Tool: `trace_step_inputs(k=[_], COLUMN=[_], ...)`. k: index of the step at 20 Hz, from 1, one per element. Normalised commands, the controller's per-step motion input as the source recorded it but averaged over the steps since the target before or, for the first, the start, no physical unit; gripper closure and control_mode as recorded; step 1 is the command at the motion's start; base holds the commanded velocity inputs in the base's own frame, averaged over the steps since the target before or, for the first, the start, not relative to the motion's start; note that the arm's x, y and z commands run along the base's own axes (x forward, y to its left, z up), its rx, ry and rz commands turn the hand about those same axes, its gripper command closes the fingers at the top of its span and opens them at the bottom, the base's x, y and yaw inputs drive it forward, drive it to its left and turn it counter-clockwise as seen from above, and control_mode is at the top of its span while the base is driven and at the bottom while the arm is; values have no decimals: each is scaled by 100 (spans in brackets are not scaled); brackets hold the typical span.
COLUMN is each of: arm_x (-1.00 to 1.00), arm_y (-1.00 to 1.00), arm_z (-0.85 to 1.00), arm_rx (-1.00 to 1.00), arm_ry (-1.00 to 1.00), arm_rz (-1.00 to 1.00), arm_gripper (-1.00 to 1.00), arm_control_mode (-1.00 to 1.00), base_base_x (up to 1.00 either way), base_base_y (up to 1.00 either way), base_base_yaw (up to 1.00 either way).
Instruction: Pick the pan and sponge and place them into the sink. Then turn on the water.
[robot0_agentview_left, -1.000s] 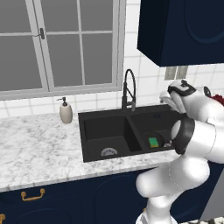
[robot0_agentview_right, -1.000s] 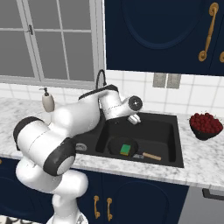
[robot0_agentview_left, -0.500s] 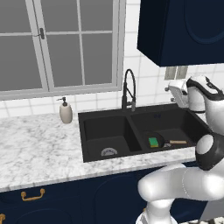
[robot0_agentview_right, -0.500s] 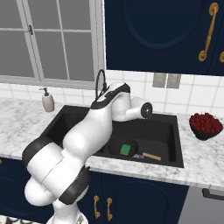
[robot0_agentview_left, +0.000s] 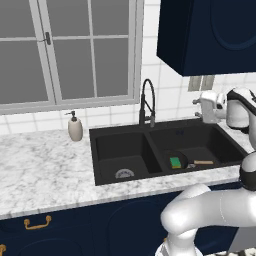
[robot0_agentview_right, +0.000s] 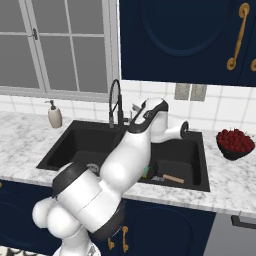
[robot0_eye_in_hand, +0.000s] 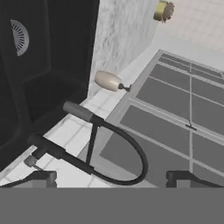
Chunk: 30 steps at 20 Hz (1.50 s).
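Left base view: pan is lying in the right basin of the sink, sponge sitting in it, wooden handle pointing right. Pincer is hovering above the sink's far right.

Right base view: arm is reaching over the sink beside the faucet.

Hand view: pincer is standing wide, gripping nothing, facing the faucet; soap bottle is standing on the worktop.
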Motion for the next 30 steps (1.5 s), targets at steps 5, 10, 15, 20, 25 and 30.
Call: trace_step_inputs(k=[5, 10, 15, 20, 25, 30], arm_x=[-38, -22, 0, 8, 41, 26], arm_y=[3, 29, 5, 1, 4, 0], arm_z=[-7, -89, -95, -37, 6, -3], arm_rx=[0, -9, -15, -17, -27, -44], arm_ry=[37, -12, -59, -76, -62, -46], arm_rz=[0, 0, 0, 0, 0, 0], arm_gripper=[-100, -100, -100, -100, -100, -100], arm_control_mode=[-100, -100, -100, -100, -100, -100], base_base_x=[0, 0, 0, 0, 0, 0], base_base_y=[0, 0, 0, 0, 0, 0], base_base_yaw=[0, 0, 0, 0, 0, 0])
